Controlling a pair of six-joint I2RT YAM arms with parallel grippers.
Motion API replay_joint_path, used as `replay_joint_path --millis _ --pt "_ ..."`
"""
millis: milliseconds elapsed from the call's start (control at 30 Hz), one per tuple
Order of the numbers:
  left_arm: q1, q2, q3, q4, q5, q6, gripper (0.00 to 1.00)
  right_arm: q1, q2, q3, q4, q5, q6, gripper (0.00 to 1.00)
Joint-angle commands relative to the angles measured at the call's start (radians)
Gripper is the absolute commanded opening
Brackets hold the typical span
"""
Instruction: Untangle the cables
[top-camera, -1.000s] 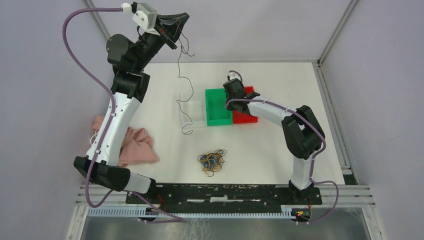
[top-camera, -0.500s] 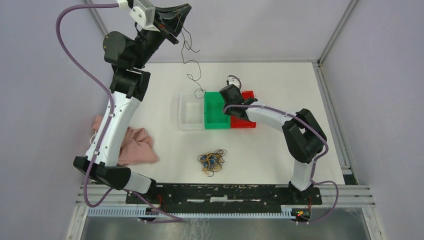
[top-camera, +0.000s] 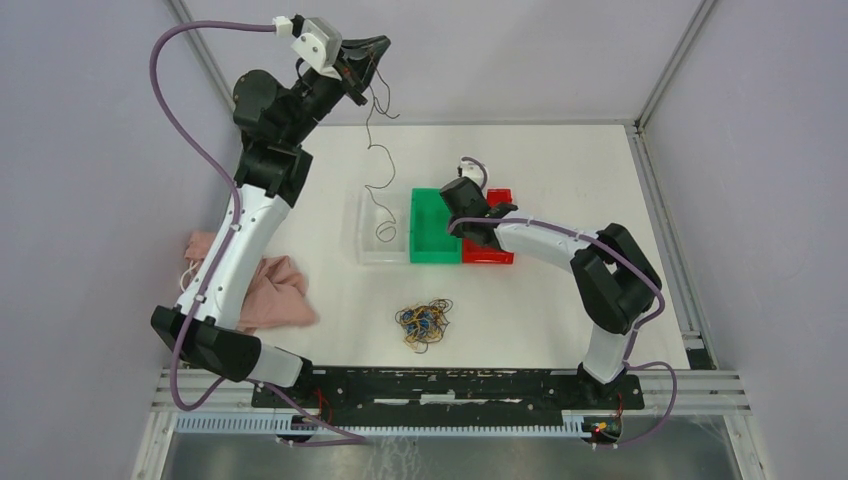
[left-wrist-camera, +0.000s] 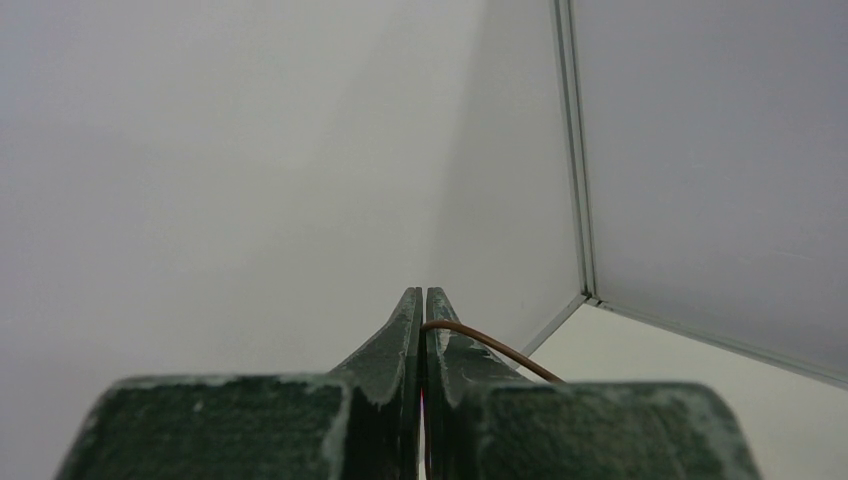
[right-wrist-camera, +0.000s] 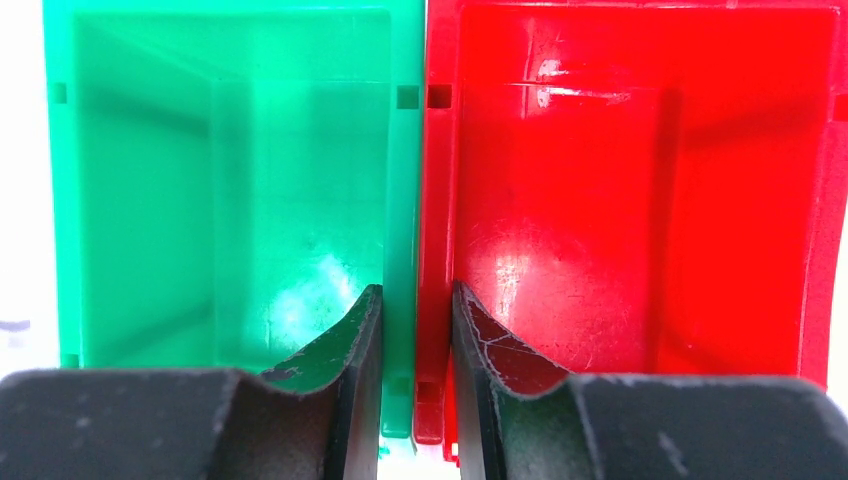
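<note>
Rearing high with left gripper (left-wrist-camera: 421, 296) clamping a dangling brown cable (left-wrist-camera: 490, 344), reaching low with right gripper (right-wrist-camera: 415, 296) apparently pinching the adjoining walls of green bin (right-wrist-camera: 150, 200) and red bin (right-wrist-camera: 640, 200).

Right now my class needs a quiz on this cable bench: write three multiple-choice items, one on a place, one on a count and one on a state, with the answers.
1. Where does the tangled cable bundle lie?
A. On a shelf
B. Dangling in the air
C. On the table, in front of the arm bases

2. How many bins stand side by side?
A. Three
B. Two
C. Five

3. The left pincer is:
A. wide open and empty
B. shut on a thin brown wire
C. shut on a screwdriver

Answers:
1 C: the bundle rests on the white tabletop.
2 A: there is a clear bin, a green bin and a red bin.
3 B: its jaws meet, and the wire comes out from between them.
</note>
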Motion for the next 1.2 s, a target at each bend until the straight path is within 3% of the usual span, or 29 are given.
replay_joint_path --millis 0,167,500,1000,1167 --pt "-0.002 -0.058 0.008 0.052 -0.017 0.07 0.07 0.002 -0.022 -0.03 -0.026 0.004 0.063 0.08" --pt "-0.002 -0.068 -0.008 0.03 -0.011 0.076 0.07 0.003 -0.021 -0.028 -0.028 -0.007 0.073 0.08" --pt "-0.003 -0.106 -0.206 -0.065 -0.028 0.033 0.07 0.008 -0.044 -0.064 -0.012 -0.037 0.116 0.09" --pt "-0.028 -0.053 -0.317 -0.388 -0.26 0.29 0.06 0.008 -0.066 -0.076 0.005 -0.065 0.142 0.11" --pt "-0.048 -0.024 -0.332 -0.413 -0.304 0.275 0.06 0.008 -0.064 -0.081 0.014 -0.076 0.157 0.11"
